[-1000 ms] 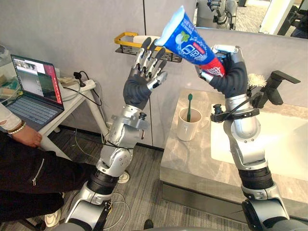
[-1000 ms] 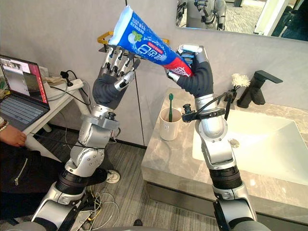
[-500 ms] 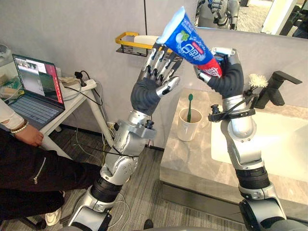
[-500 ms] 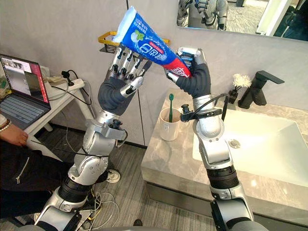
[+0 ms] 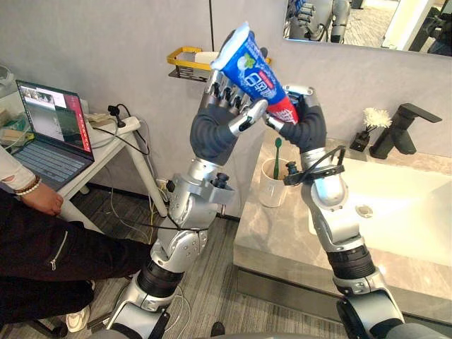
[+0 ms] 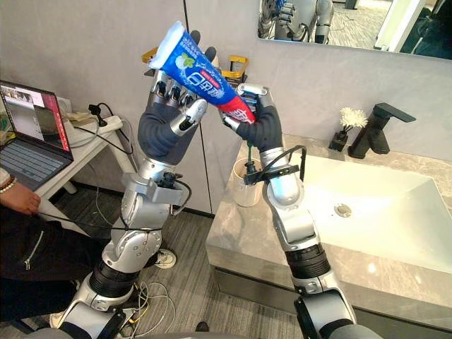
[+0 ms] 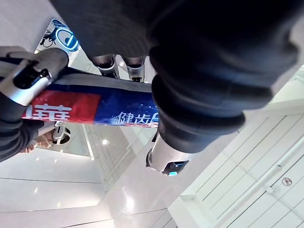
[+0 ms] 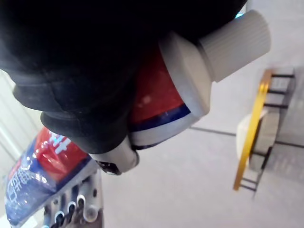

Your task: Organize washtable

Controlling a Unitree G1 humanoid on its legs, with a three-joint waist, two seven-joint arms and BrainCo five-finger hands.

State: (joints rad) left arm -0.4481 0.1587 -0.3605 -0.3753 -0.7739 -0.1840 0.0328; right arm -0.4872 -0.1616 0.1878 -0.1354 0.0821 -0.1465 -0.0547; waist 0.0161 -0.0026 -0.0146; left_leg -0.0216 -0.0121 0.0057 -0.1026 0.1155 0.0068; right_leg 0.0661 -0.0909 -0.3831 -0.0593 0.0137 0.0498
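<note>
A large blue, red and white toothpaste tube (image 5: 248,65) is held up in the air in front of the wall. My right hand (image 5: 302,126) is shut on its red cap end (image 8: 161,95), and the white cap (image 8: 237,42) sticks out past the hand. My left hand (image 5: 217,126) is raised beside it. Its fingers (image 6: 171,94) stand nearly straight behind the tube's middle, and the thumb sits just under the tube. A white cup (image 5: 271,189) with a green toothbrush (image 5: 277,154) stands on the grey counter (image 5: 282,244) below.
A yellow and black wall shelf (image 5: 185,63) hangs behind the hands. The white sink (image 5: 406,212), a black faucet (image 5: 401,128) and a small white flower (image 5: 373,119) are to the right. At the left a laptop (image 5: 51,134) sits on a side table by a seated person (image 5: 42,201).
My right hand has carried the tube left and a little lower. My left hand has risen and moved in until its fingers meet the tube.
</note>
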